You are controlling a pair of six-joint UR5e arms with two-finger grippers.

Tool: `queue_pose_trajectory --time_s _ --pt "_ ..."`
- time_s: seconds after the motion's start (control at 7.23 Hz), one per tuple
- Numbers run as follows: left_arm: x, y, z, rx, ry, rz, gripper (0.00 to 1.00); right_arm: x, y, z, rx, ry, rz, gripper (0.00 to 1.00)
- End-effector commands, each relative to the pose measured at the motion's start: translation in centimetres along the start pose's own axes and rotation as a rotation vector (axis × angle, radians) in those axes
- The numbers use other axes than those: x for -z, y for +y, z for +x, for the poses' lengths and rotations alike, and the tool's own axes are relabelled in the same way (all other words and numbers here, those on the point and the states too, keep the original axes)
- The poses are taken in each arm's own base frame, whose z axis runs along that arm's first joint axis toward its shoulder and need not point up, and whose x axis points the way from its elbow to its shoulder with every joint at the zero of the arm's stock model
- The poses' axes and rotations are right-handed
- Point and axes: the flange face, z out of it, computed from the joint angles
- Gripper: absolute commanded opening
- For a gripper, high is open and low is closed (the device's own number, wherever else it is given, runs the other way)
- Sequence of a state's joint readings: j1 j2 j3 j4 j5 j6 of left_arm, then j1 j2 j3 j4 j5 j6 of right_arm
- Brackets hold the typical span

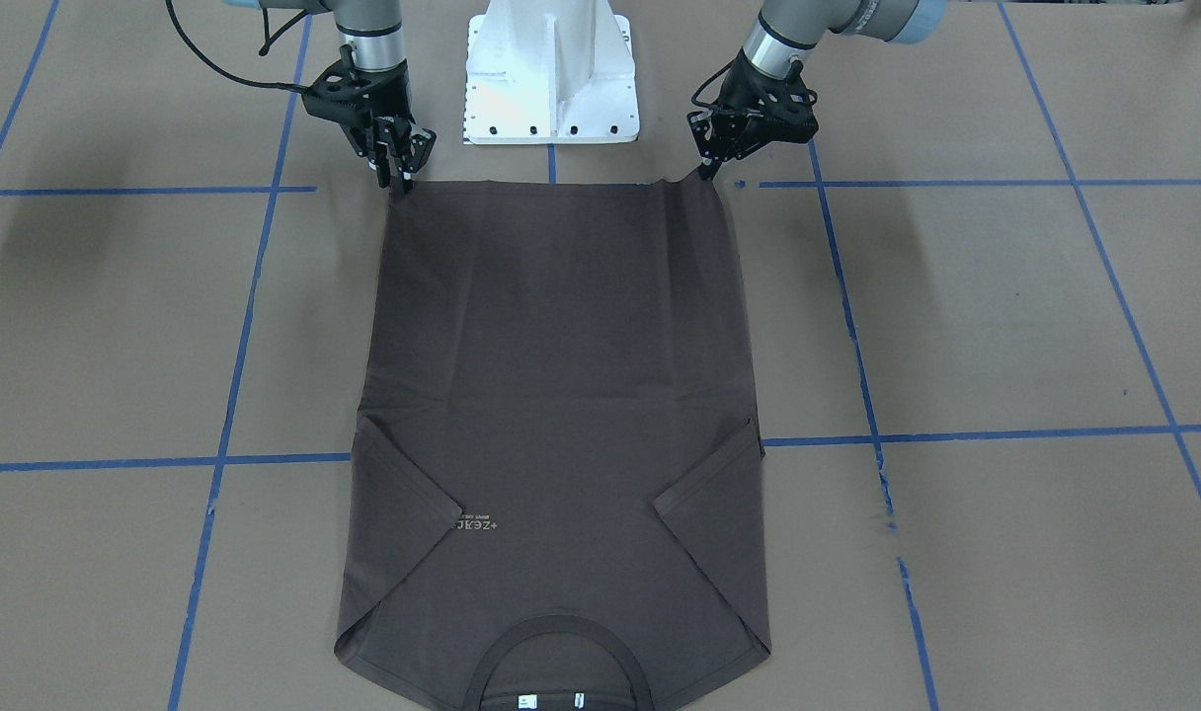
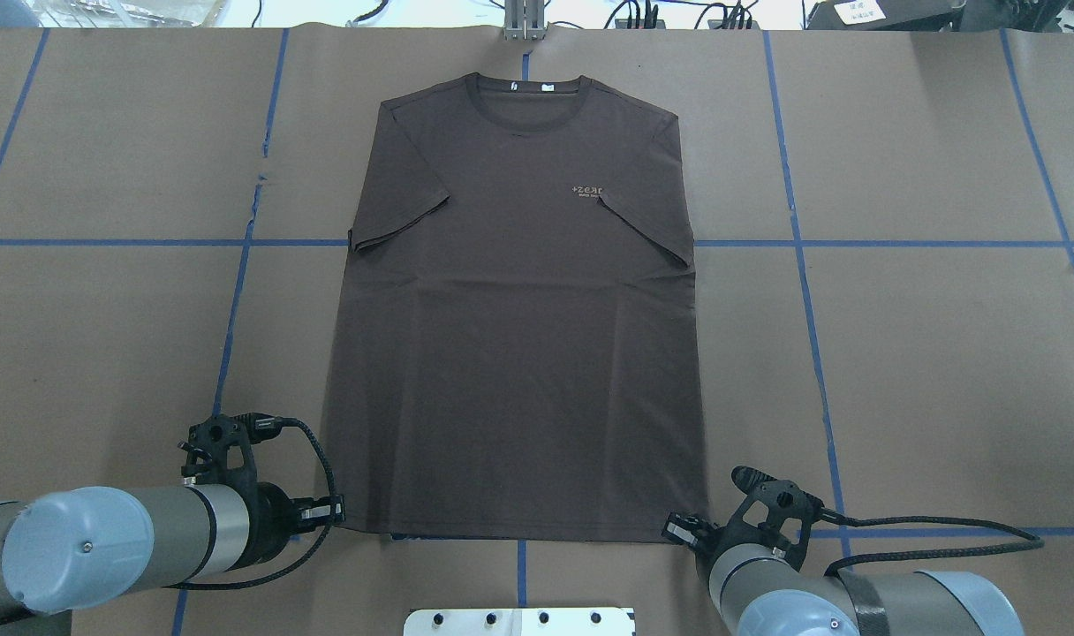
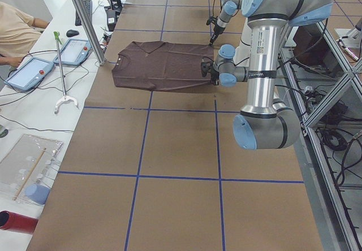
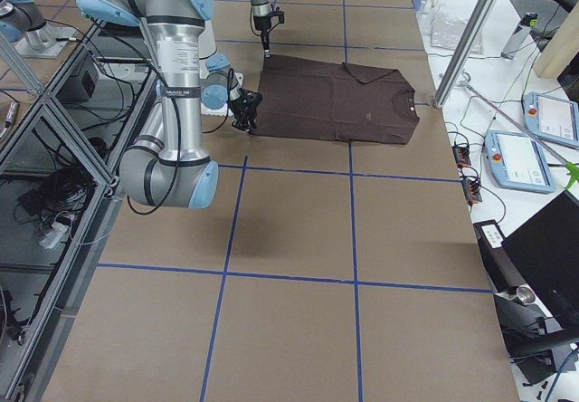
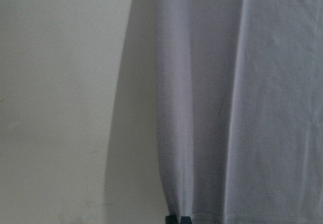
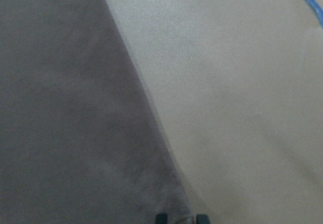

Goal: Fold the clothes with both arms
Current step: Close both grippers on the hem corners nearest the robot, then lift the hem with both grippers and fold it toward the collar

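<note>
One garment: a dark brown T-shirt (image 2: 519,353) lies flat and front-up on the table, neck toward the far edge and bottom toward the robot.
Folds: both sleeves (image 2: 404,199) are turned inward over the chest, leaving the sides nearly straight.
Neckline: the ribbed collar (image 2: 528,88) shows white neck tags (image 2: 548,87) inside it.
Print: small pale lettering (image 2: 588,190) sits on the chest, just beside one folded sleeve's edge.
Near edge: the hem (image 2: 519,534) runs straight from one gripper to the other.
Robot's left: the left gripper (image 1: 704,176) is at one hem corner, fingers clamped on the cloth. The wrist view shows that edge raised, with a shadow beneath it.
Robot's right: the right gripper (image 1: 400,181) is at the other hem corner, fingertips still apart, closing on the fabric.
Reach: the left arm (image 2: 104,548) and right arm (image 2: 855,601) come in low on either side.
Surface: the table (image 2: 899,353) is covered in brown paper, gridded with blue tape (image 2: 793,243).
Mount: a white pedestal base (image 1: 551,74) stands between the arms, near the hem.
Sidelines: an operator (image 3: 17,27) in a tan shirt is past the far edge, near two control screens (image 3: 28,73).
</note>
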State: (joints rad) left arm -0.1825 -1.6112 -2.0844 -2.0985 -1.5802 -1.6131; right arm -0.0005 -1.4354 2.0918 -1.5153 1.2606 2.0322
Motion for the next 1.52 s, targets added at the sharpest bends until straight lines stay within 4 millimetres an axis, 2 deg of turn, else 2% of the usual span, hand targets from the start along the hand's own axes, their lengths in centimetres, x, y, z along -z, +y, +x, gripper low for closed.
queue_pose_trajectory --time_s 0.0,0.28,0.41,0.55,0.69,0.83,0.97,1.11,1.24,1.38 --pt "0.0 0.0 0.0 0.001 0.000 0.000 0.00 0.1 -0.1 0.0 -0.008 -0.006 0.008 0.00" --pt "0.1 -0.1 0.1 0.001 0.003 0.001 0.00 0.1 0.0 0.0 -0.004 -0.011 0.016 0.00" --pt "2.0 -0.1 1.0 0.000 0.015 0.001 0.00 2.6 -1.2 -0.6 -0.022 -0.049 0.004 0.00" --pt "6.7 0.8 3.3 -0.001 -0.018 -0.055 0.00 9.3 -3.5 -0.6 -0.033 -0.082 -0.021 0.00" --pt "13.3 1.4 5.6 -0.001 -0.009 -0.106 0.00 15.4 -4.6 0.0 -0.019 -0.068 -0.059 0.00" --pt "18.6 1.7 7.7 0.001 -0.005 -0.121 0.00 20.2 -5.7 1.1 -0.005 -0.060 -0.109 0.00" --pt "19.9 2.0 9.7 0.001 -0.018 -0.146 0.00 20.7 -5.8 1.3 -0.001 -0.055 -0.115 0.00" --pt "18.9 1.8 10.4 -0.006 -0.034 -0.141 0.00 20.5 -5.7 1.2 0.004 -0.051 -0.113 0.00" --pt "17.9 -0.2 10.6 -0.028 -0.049 -0.094 0.00 20.0 -7.1 -0.5 -0.027 -0.068 -0.081 0.00" --pt "17.4 -5.2 11.8 -0.096 -0.058 0.001 0.00 18.6 -9.4 -4.2 -0.036 -0.082 -0.025 0.00"
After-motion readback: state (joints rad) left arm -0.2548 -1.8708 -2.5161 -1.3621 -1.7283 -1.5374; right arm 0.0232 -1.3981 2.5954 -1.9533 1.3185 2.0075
